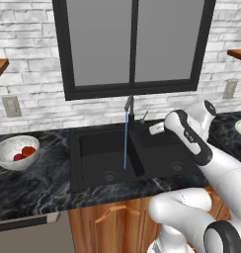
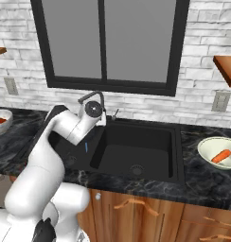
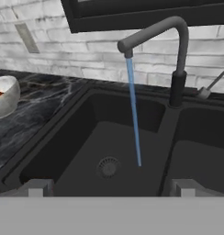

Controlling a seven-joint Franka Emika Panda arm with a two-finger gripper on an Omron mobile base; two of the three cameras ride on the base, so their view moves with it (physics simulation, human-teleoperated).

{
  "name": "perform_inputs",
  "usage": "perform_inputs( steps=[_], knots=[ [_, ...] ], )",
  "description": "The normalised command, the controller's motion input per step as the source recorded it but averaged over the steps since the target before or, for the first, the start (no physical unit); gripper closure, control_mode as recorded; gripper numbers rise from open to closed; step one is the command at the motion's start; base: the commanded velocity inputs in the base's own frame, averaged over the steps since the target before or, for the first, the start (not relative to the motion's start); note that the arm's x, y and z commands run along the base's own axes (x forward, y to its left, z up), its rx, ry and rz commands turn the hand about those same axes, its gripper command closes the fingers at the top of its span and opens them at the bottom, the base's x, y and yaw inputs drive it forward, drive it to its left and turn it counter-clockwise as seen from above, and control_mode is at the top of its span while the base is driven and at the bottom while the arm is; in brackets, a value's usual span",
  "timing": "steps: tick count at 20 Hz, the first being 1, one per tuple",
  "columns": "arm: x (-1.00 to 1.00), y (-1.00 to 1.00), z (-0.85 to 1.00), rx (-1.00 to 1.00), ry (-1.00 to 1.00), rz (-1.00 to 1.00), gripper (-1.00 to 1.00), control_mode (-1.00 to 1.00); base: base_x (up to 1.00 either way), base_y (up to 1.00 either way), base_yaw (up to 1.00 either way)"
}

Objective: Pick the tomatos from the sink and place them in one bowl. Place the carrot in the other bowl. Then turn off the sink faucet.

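Both tomatos (image 1: 24, 152) sit in the grey bowl (image 1: 14, 159) at the left. The carrot (image 2: 221, 156) lies in the pale bowl (image 2: 208, 153) at the right. Water runs from the faucet (image 3: 171, 50) at the top middle. The gripper (image 3: 109, 188), wide and empty, must turn it off.

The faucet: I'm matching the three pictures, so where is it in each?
Left base view: faucet, upper middle, under the window.
Right base view: left of centre, just above the arm.
Hand view: upper right, arching leftwards.
Shared landmark: the blue water stream falling into the sink's left basin.
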Motion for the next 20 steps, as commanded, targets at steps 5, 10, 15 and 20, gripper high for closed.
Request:
perform_inputs(
  steps=[5,10,15,20],
  knots=[
    [0.49,-0.29,-0.06,0.09,0.06,-0.03,-1.0,-1.0,0.0,0.0,0.0],
    [0.39,-0.38,0.0,0.08,0.1,-0.03,-1.0,-1.0,0.0,0.0,0.0],
    [0.39,-0.23,-0.02,0.06,0.05,-0.01,-1.0,-1.0,0.0,0.0,0.0],
    [0.32,0.0,-0.16,0.03,0.0,-0.02,-1.0,-1.0,0.0,0.0,0.0]
  ],
)
